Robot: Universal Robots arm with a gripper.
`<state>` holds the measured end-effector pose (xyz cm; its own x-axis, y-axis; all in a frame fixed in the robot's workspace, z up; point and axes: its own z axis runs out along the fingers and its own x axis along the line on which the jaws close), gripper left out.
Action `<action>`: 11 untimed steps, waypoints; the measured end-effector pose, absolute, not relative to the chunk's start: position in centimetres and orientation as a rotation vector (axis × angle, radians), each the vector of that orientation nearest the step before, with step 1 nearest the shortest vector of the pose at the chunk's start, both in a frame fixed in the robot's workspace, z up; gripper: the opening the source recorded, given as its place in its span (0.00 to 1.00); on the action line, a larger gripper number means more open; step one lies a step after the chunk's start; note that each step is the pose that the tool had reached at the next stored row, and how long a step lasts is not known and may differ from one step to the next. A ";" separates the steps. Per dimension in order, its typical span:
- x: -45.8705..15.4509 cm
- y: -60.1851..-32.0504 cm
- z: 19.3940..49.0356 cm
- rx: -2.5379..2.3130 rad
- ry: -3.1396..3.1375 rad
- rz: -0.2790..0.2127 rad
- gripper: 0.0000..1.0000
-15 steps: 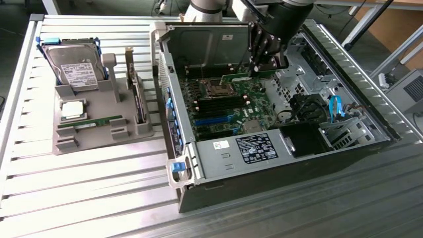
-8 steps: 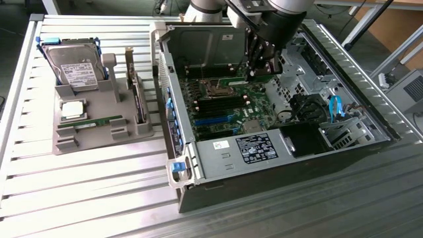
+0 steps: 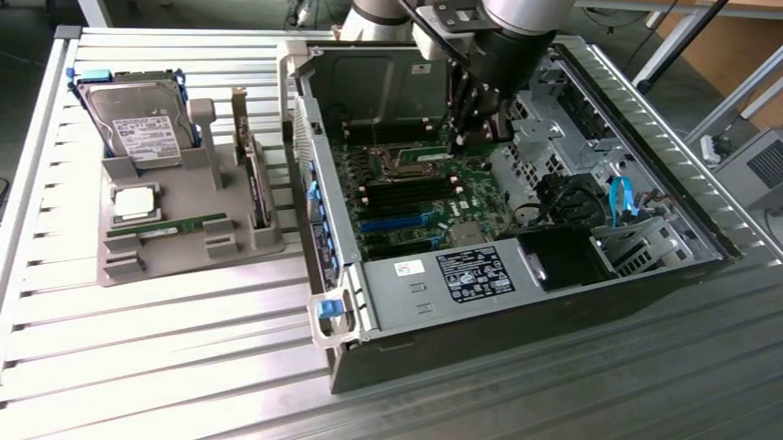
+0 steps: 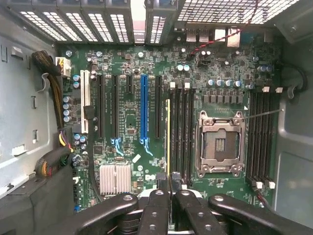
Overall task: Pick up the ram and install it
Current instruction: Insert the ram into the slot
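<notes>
Wrist view, gripper (image 4: 169, 183) clasping ram (image 4: 168, 137), black slots (image 4: 182, 137) alongside

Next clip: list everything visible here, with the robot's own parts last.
table: one, silver, slatted, under everything
holder: one, grey, on the table at the exterior view's left
hard drive: one, silver with white label, propped at the holder's back
processor chip: one, silver, in the holder
ram: apparently two, green; one flat at the holder's front, one thin strip edge-on between the jaws
computer case: one, grey, open
motherboard: one, green, inside the case
processor socket: one, silver, empty
arm: one, pale grey
gripper: one, black, over the memory slots, jaws closed on the strip
</notes>
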<state>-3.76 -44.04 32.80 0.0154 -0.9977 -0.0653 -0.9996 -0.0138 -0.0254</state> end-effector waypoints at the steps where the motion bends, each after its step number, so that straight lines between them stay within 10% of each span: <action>1: -4.1 -44.0 32.3 -2.192 2.160 0.044 0.11; 11: -4.4 -43.5 30.3 -2.192 2.160 0.044 0.11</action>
<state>-4.36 -43.51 30.33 0.0154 -0.9978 -0.0652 -0.9996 -0.0138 -0.0254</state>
